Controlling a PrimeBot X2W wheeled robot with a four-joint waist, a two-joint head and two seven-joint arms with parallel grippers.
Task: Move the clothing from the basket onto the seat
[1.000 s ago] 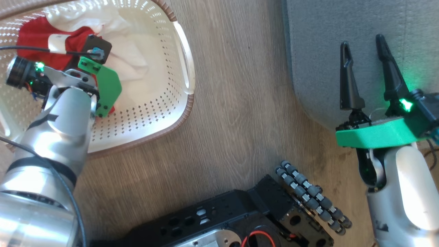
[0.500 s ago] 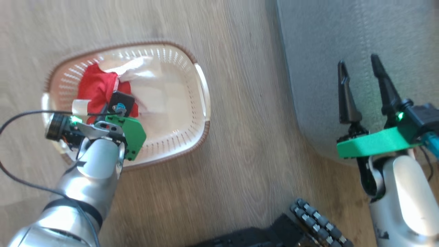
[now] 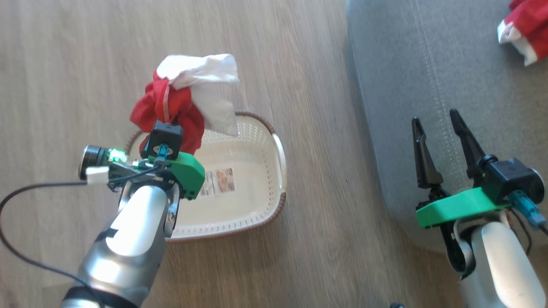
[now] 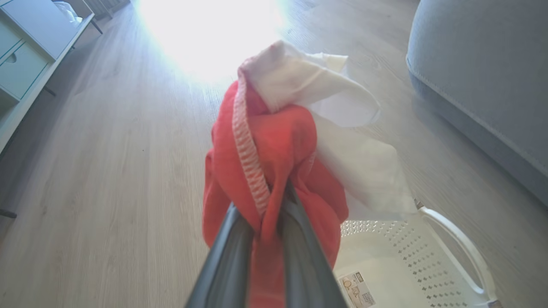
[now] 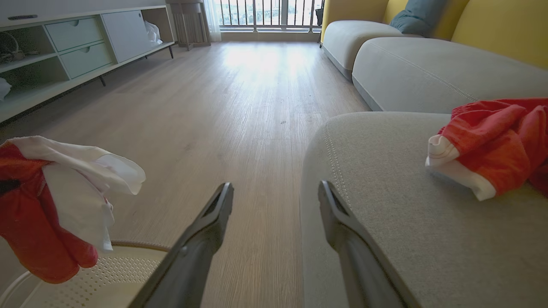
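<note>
Two pieces of red and white fabric are in view, one up above the basket (image 3: 257,209) and one well away from it. The left gripper (image 4: 269,205) is clamped narrow on the clothing (image 3: 171,107), a bunched red bundle with a white part draped from its top. The bundle hangs in the air over the basket's far rim, apart from the plastic as far as the right wrist view shows. Inside the basket, the cream perforated walls and pale bottom show, with the label sticker (image 3: 219,182) lying flat near the middle. The basket stands on the wooden floor (image 3: 299,64). To the robot's right of the basket, past a strip of bare floor, is the grey seat (image 3: 428,85). The right gripper (image 3: 436,119) hovers over the seat's edge nearest the basket, fingers spread wide and holding nothing. A second garment (image 3: 520,34), red with a white cuff, lies on the seat's top, on the side far from the basket.
</note>
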